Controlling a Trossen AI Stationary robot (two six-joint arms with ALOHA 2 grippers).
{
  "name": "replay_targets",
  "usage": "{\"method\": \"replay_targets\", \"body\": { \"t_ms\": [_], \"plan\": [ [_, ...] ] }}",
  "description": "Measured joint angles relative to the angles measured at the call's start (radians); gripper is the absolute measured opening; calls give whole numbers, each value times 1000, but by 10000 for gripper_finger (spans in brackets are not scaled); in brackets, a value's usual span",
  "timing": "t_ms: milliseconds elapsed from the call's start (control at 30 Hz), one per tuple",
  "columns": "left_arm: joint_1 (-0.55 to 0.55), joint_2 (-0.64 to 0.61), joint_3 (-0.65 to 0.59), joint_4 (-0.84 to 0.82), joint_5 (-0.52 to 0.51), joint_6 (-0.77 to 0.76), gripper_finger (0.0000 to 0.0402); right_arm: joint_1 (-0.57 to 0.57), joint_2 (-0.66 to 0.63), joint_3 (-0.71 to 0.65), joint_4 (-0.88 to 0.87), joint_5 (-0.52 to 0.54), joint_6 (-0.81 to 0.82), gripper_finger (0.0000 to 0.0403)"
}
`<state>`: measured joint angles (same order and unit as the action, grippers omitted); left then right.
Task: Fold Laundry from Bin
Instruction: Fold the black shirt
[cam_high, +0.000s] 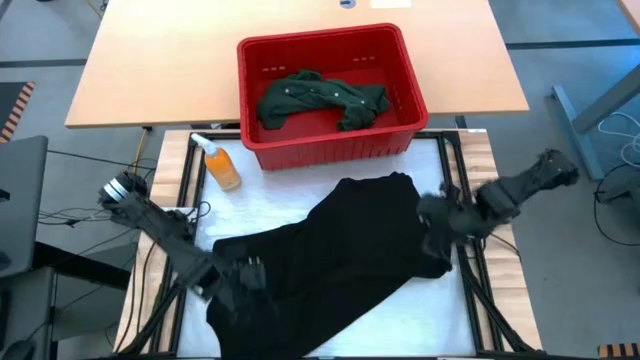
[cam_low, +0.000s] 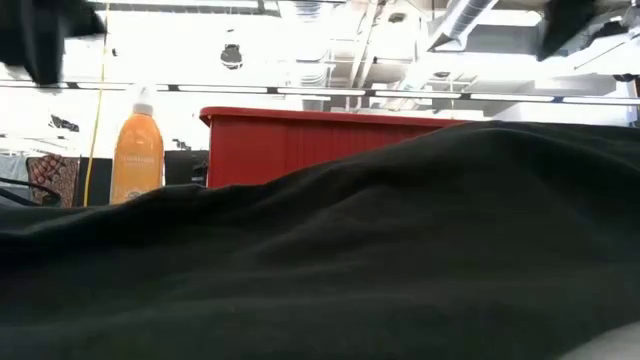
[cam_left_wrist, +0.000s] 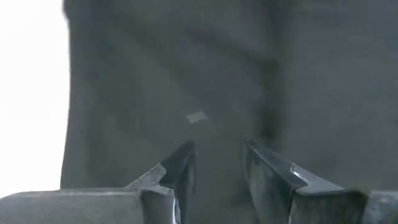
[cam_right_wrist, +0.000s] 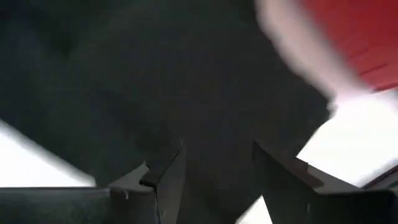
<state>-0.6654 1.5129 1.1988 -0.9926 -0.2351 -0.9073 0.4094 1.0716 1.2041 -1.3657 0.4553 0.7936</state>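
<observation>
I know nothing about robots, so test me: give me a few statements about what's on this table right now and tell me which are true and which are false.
1. A dark green shirt lies inside the red bin. True.
2. The black garment is spread on the table in front of the bin. True.
3. The orange bottle stands inside the bin. False: it stands on the table beside the bin's corner.
4. The right gripper is clamped shut. False: its fingers stand apart over the black cloth.
5. The left gripper is over the bin. False: it is at the black garment's near left part, fingers apart.
</observation>
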Motion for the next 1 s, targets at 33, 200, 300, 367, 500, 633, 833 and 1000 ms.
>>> {"method": "replay_targets", "body": {
  "t_ms": [33, 200, 300, 367, 500, 633, 833, 1000],
  "plan": [
    [20, -30, -62, 7, 8, -53, 119, -69, -9, 0, 15, 20, -17, 212],
    [78, -182, -344, 101, 82, -291, 119, -339, -54, -34, 94, 73, -139, 212],
    [80, -267, -452, 172, 72, -384, 119, -435, -88, -120, 227, 43, -214, 212],
    [80, -308, -494, 180, 63, -411, 119, -480, -106, -182, 313, 18, -259, 212],
    [79, -362, -530, 166, -8, -431, 126, -545, -133, -282, 397, 14, -296, 212],
    [85, -368, -532, 120, -165, -450, 134, -594, -177, -367, 461, 13, -297, 212],
    [181, -366, -532, 81, -227, -305, 138, -671, -276, -473, 531, 9, -288, 212],
    [296, -348, -532, 203, -168, -118, 137, -739, -367, -560, 665, -55, -265, 212]
  ]
}}
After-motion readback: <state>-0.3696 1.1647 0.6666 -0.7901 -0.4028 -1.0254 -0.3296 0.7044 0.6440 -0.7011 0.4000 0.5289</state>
